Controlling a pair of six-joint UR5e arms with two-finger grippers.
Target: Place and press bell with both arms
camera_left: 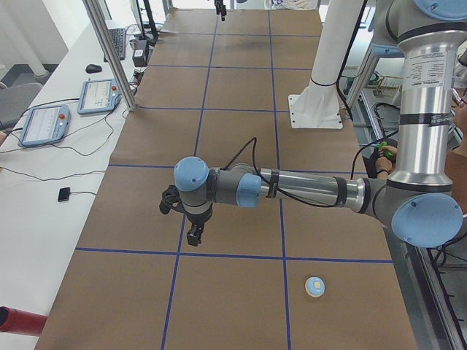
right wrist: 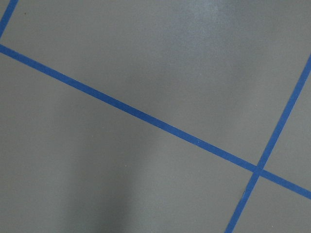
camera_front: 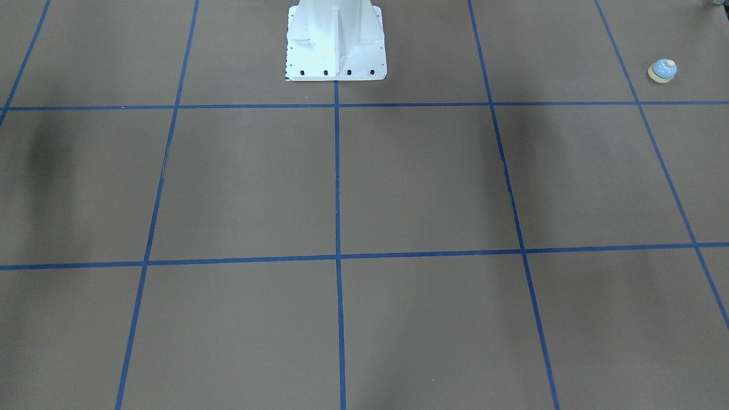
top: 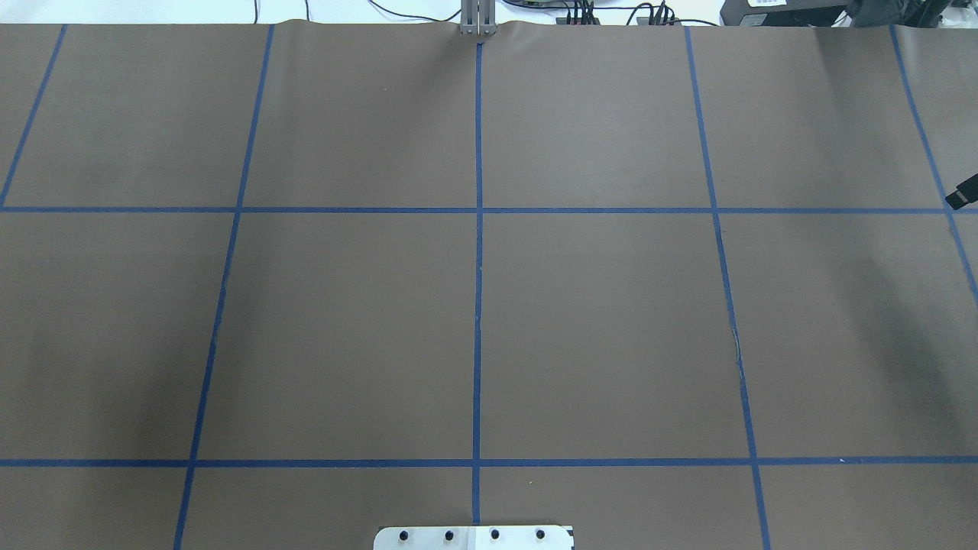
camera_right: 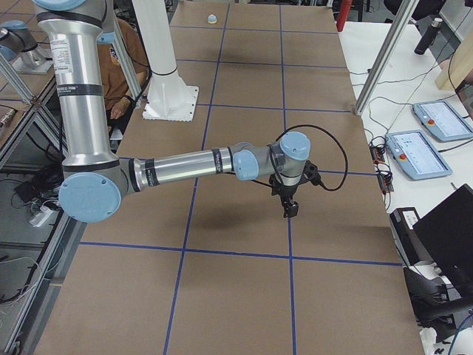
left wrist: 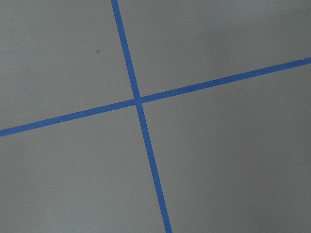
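Note:
The bell [camera_front: 662, 70] is a small light-blue dome on a cream base. It stands upright on the brown table near the robot's left end, and also shows in the exterior left view [camera_left: 315, 286] and far off in the exterior right view [camera_right: 211, 18]. My left gripper [camera_left: 193, 235] points down above the table, apart from the bell; I cannot tell if it is open. My right gripper [camera_right: 290, 208] hangs above the table at the other end, far from the bell; I cannot tell its state. Both wrist views show only brown paper and blue tape.
The white pedestal [camera_front: 336, 45] stands at the robot's side of the table. Blue tape lines [top: 478, 305] grid the brown paper. Tablet-like screens [camera_left: 44, 124] lie on the white side bench. A red cylinder [camera_left: 18, 321] lies at the near left corner. A person [camera_right: 122, 59] sits behind the robot.

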